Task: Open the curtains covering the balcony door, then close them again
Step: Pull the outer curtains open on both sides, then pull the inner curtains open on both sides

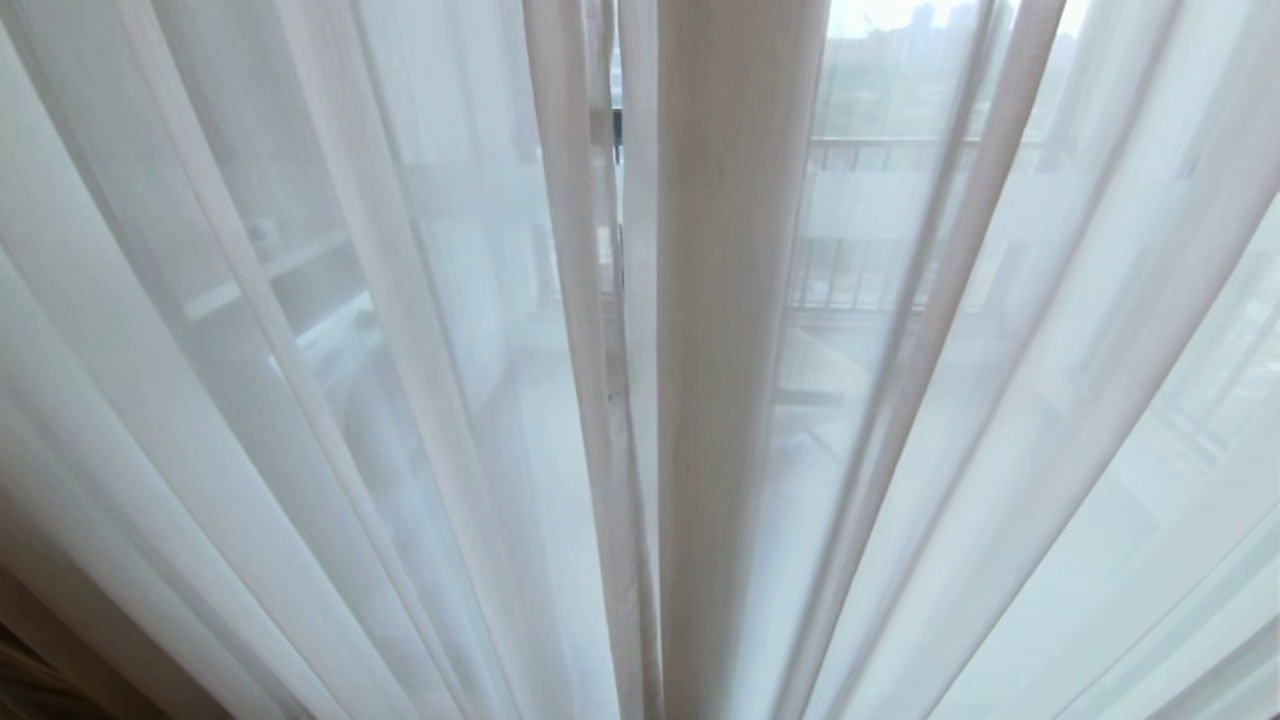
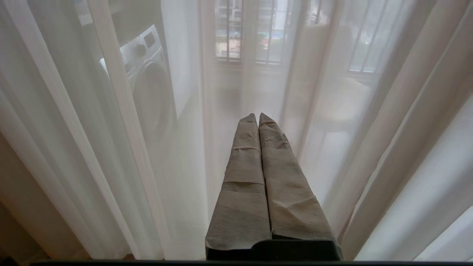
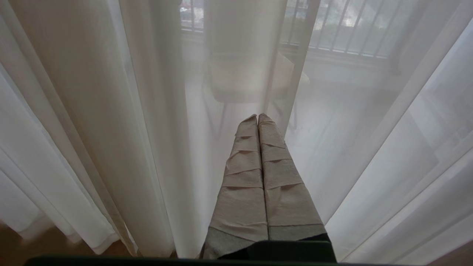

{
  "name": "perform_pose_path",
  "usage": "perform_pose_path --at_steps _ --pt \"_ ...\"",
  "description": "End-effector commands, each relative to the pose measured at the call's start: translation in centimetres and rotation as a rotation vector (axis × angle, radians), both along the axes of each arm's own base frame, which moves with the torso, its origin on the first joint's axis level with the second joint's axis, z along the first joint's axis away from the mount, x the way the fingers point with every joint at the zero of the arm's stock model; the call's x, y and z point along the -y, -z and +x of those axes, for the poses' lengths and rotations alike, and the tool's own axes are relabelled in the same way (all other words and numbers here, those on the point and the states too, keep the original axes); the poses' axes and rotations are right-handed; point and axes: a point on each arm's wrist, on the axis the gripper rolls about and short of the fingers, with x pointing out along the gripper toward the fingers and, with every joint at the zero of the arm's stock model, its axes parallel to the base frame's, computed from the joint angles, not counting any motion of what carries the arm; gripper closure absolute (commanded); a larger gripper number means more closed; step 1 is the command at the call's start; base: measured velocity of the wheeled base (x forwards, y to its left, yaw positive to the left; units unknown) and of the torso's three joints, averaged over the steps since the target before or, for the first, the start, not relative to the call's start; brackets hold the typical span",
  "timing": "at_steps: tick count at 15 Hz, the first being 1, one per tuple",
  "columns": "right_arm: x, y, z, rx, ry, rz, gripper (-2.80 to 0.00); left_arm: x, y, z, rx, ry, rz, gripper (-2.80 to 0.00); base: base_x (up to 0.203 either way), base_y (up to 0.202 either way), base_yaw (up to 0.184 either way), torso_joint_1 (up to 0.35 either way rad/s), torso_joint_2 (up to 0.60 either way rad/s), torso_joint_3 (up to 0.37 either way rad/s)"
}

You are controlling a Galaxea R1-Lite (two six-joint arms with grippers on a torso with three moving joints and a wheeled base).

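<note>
Across the head view, the curtains (image 1: 740, 400) hang drawn, sheer folds meeting at a central seam; behind them what seems the balcony door (image 1: 616, 135) shows dimly. From the left wrist, the left gripper (image 2: 258, 117) points at the sheers, jaws clenched empty, ready to part them. From the right wrist, the right gripper (image 3: 257, 118) matches.

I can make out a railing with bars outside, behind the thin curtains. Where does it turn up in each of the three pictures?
Head view: the railing runs across the upper right, seen through the sheer curtains.
Left wrist view: its bars stand at the top centre.
Right wrist view: bars cross the top right.
Shared landmark: the sheer curtains hang drawn in front of it in every view.
</note>
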Motion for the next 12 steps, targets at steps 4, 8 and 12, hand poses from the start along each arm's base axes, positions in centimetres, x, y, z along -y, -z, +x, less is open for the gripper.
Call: perform_pose_path --at_steps 4,8,12 --pt "0.0 0.0 0.0 0.002 -0.001 -0.001 0.00 0.1 -3.3 -1.2 0.097 0.035 0.003 0.00 0.000 0.000 0.000 0.000 0.00 0.000" --pt "0.0 0.0 0.0 0.002 -0.001 -0.001 0.00 0.3 -6.4 -1.9 0.106 0.134 -0.009 0.00 0.000 0.000 0.000 0.000 0.00 0.000" --pt "0.0 0.0 0.0 0.000 -0.001 -0.001 0.00 0.7 -10.5 -1.3 0.093 0.335 -0.009 0.00 0.000 0.000 0.000 0.000 0.00 0.000"
